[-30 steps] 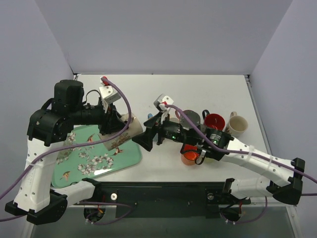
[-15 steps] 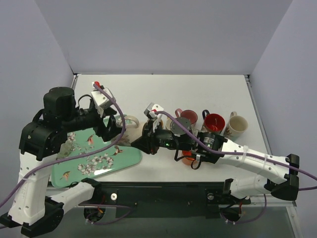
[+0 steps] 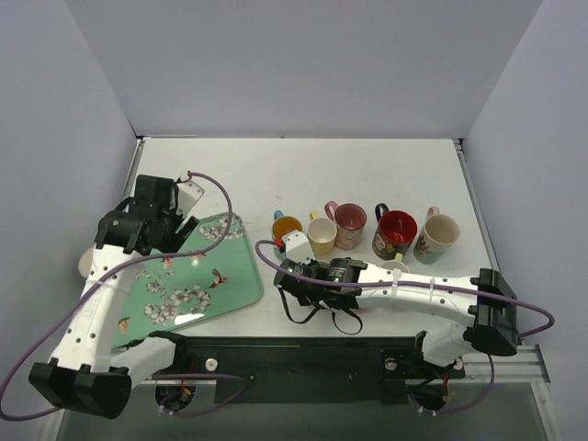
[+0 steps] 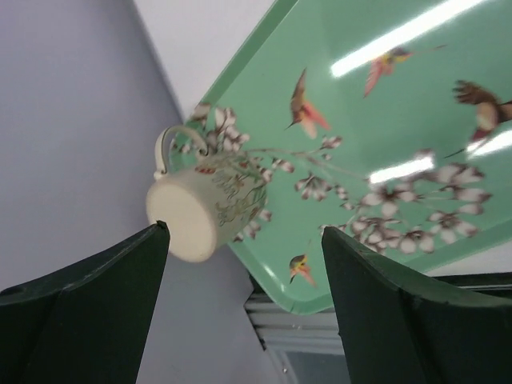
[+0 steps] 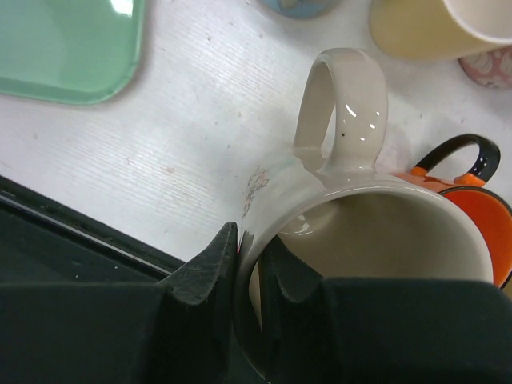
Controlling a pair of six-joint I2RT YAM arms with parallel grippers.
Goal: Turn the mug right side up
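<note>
The right gripper [image 5: 248,244] pinches the near rim of the cream mug [image 5: 376,232], one finger inside the wall and one outside. The mug's mouth faces up and its handle [image 5: 344,104] points away from the fingers. The fingers cut off its near side, and from above the arm hides it completely. An orange mug [image 5: 472,216] sits just right of the fingers, partly cut off. Left of them is bare table [image 5: 184,120], with the dark front edge close by. The left gripper [image 4: 242,232] is spread wide and empty above the green tray [image 4: 384,104]. Beyond its left finger a floral mug [image 4: 204,212] shows its base at the tray's edge by the wall; whether it stands inverted or only tilts is unclear.
</note>
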